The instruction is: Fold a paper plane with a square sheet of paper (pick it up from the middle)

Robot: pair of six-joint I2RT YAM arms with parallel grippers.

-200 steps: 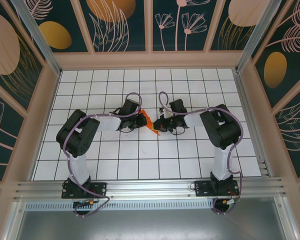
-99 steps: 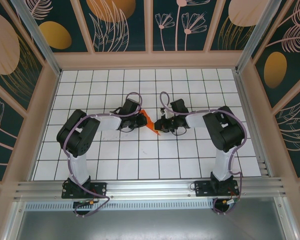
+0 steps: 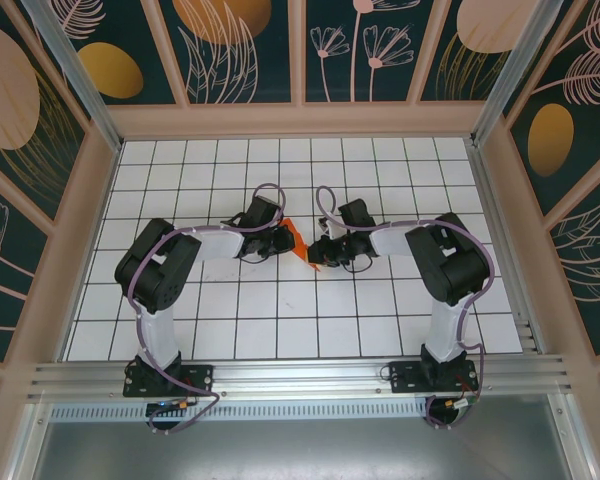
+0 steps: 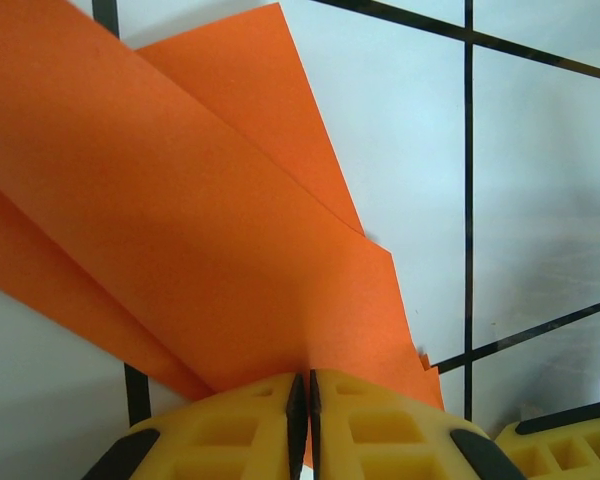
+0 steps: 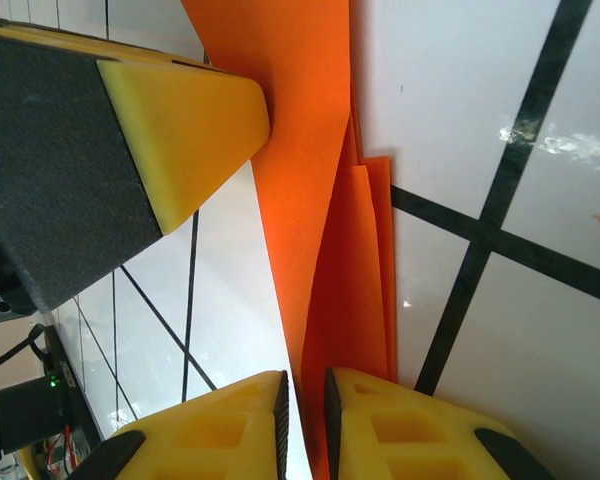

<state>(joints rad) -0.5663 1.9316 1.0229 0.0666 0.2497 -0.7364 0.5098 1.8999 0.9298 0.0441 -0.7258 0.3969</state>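
Note:
The sheet of paper [image 3: 298,242] is bright orange and folded into several overlapping layers, lying on the white grid table between my two grippers. My left gripper [image 3: 283,240] is shut on its folded edge; in the left wrist view the yellow jaws [image 4: 302,380] pinch the paper [image 4: 200,210] with no gap. My right gripper [image 3: 318,251] meets the paper from the other side. In the right wrist view its jaws [image 5: 304,380] stand slightly apart, with the paper's [image 5: 315,160] lower edge running loosely through the gap. The left gripper's yellow fingertip [image 5: 180,125] shows at upper left there.
The white table with its black grid [image 3: 280,320] spreads around both arms. Wooden frame walls [image 3: 95,220] close the left, back and right sides. A metal rail [image 3: 300,375] runs along the near edge by the arm bases.
My right gripper's jaws have parted a little from shut and no longer pinch the paper. The left gripper keeps its grip, and the paper has barely moved.

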